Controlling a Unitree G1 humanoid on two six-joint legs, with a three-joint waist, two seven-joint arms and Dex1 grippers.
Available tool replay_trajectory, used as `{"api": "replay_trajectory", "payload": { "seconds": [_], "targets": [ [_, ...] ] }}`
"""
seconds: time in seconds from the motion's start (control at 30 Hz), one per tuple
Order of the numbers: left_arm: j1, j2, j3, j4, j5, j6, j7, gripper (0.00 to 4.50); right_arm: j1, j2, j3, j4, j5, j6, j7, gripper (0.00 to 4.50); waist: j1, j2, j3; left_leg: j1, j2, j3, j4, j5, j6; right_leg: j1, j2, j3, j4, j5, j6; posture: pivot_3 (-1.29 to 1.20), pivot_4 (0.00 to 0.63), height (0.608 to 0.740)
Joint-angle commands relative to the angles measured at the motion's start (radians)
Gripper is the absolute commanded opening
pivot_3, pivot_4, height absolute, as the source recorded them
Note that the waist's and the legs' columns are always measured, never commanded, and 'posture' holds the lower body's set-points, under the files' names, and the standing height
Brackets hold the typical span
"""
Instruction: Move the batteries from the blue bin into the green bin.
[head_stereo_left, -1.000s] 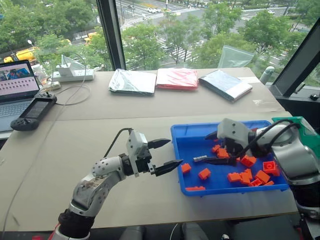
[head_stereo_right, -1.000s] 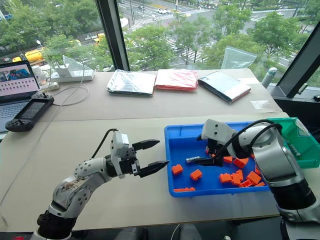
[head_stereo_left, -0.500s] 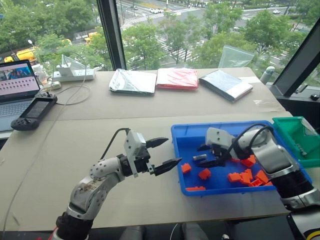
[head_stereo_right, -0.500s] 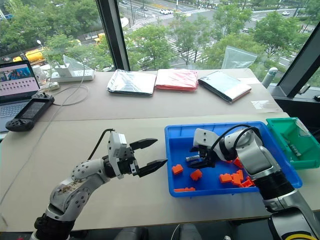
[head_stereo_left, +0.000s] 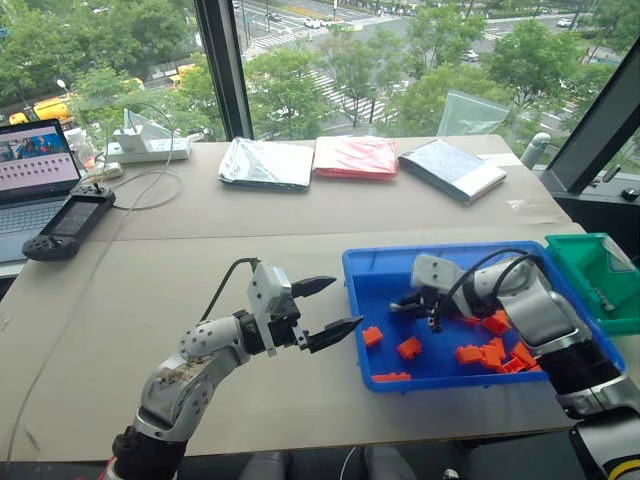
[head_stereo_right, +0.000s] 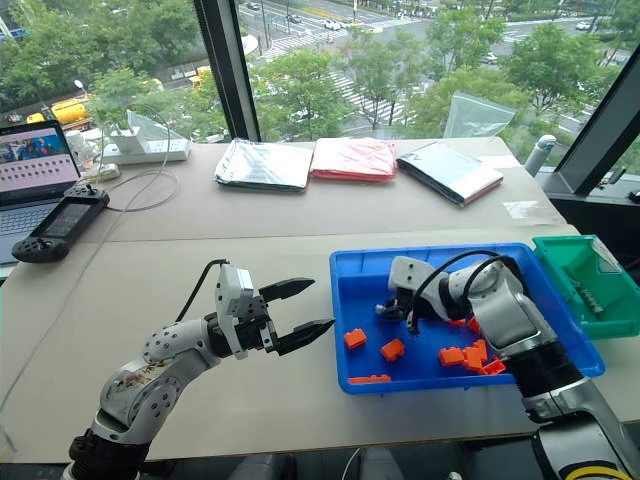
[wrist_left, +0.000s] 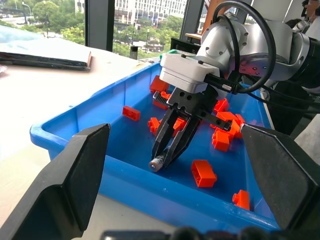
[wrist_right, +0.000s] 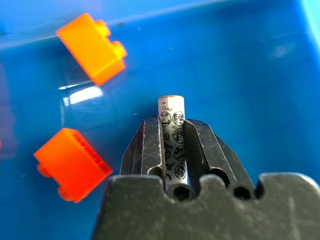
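Note:
The blue bin (head_stereo_left: 450, 248) sits on the table to my right, and the smaller green bin (head_stereo_left: 590, 265) stands just past its right end. Low inside the blue bin, near its left part, my right gripper (wrist_right: 171, 126) is shut on a white battery (wrist_right: 171, 112). The battery lies lengthwise between the jaws, with its end sticking out past the tips (wrist_left: 156, 164). A small grey cylinder (head_stereo_left: 598, 297) lies in the green bin. My left gripper (head_stereo_left: 325, 305) hangs open and empty over the table, just left of the blue bin.
Several orange bricks (head_stereo_left: 408, 347) are scattered over the blue bin's floor, most at its right end. A laptop (head_stereo_left: 30, 170) and a handheld controller (head_stereo_left: 68, 225) sit at the far left. Flat packets (head_stereo_left: 355, 157) lie along the window side.
My right gripper has come down into the blue bin and closed from wide open onto the battery. The left arm has stayed where it was.

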Motion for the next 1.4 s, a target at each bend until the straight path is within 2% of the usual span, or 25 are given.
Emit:
{"api": "replay_trajectory", "payload": {
  "seconds": [0.03,0.2,0.33,0.53,0.6,1.03,1.07,1.1,1.4],
  "targets": [
    [-0.012,-0.001,0.003,-0.015,0.006,-0.031,-0.012,4.5,-0.016,0.007,-0.235,-0.114,0.044,0.169,-0.195,0.25,0.0,0.0,0.0,0.0,0.0,0.0,0.0,0.0,0.0,0.0,0.0,0.0,0.0,0.0,0.0,0.0,0.15,0.74],
    [-0.01,-0.001,0.003,-0.01,0.004,-0.035,-0.022,4.5,0.015,0.017,-0.484,-0.225,0.014,0.318,-0.453,0.25,0.009,0.0,0.0,-0.001,0.0,0.0,0.0,0.0,0.0,0.0,0.0,0.0,0.0,0.0,0.0,0.0,0.15,0.74],
    [-0.017,-0.002,0.002,0.004,0.003,-0.039,-0.034,4.5,-0.047,0.055,-0.669,-0.161,-0.077,0.415,-0.786,0.25,0.008,0.0,0.0,-0.001,0.0,0.0,0.0,0.0,0.0,0.0,0.0,0.0,0.0,0.0,0.0,0.0,0.15,0.74],
    [-0.024,-0.007,-0.01,0.015,0.004,-0.039,-0.049,4.5,-0.043,0.089,-0.848,-0.042,-0.151,0.422,-1.114,0.25,0.007,0.0,0.0,-0.001,0.0,0.001,0.0,0.0,0.0,0.0,0.0,0.001,0.0,0.0,0.0,0.0,0.15,0.74],
    [-0.025,-0.007,-0.012,0.017,0.007,-0.04,-0.05,4.5,-0.045,0.093,-0.862,-0.015,-0.146,0.413,-1.152,0.25,0.001,0.001,0.0,-0.001,0.0,0.002,-0.001,0.0,0.0,0.0,0.0,0.001,0.0,0.0,0.0,0.0,0.15,0.74],
    [-0.017,-0.011,-0.014,0.008,0.013,-0.04,-0.044,4.5,-0.016,0.095,-0.883,0.064,-0.052,0.445,-1.163,0.25,-0.009,0.002,-0.001,0.0,0.0,0.003,-0.001,0.0,0.001,0.001,0.001,0.003,0.0,0.0,0.0,0.0,0.15,0.74],
    [-0.017,-0.012,-0.014,0.008,0.013,-0.04,-0.044,4.5,-0.014,0.093,-0.884,0.065,-0.047,0.443,-1.166,1.25,-0.008,0.002,-0.001,0.0,0.0,0.004,-0.001,0.0,0.001,0.001,0.001,0.003,0.0,0.0,0.0,0.0,0.15,0.74],
    [-0.017,-0.012,-0.014,0.007,0.014,-0.041,-0.044,4.5,-0.011,0.091,-0.884,0.063,-0.043,0.441,-1.169,1.48,-0.008,0.002,-0.001,0.0,0.0,0.004,-0.001,0.0,0.001,0.001,0.001,0.003,0.0,0.0,0.0,0.0,0.15,0.74],
    [-0.019,-0.019,-0.016,0.015,0.018,-0.048,-0.05,4.5,-0.009,0.075,-0.868,0.02,-0.024,0.423,-1.174,4.47,-0.008,0.002,-0.001,0.0,0.0,0.004,-0.001,0.0,0.001,0.001,0.001,0.003,0.0,0.0,0.0,0.0,0.15,0.74]
  ]
}}
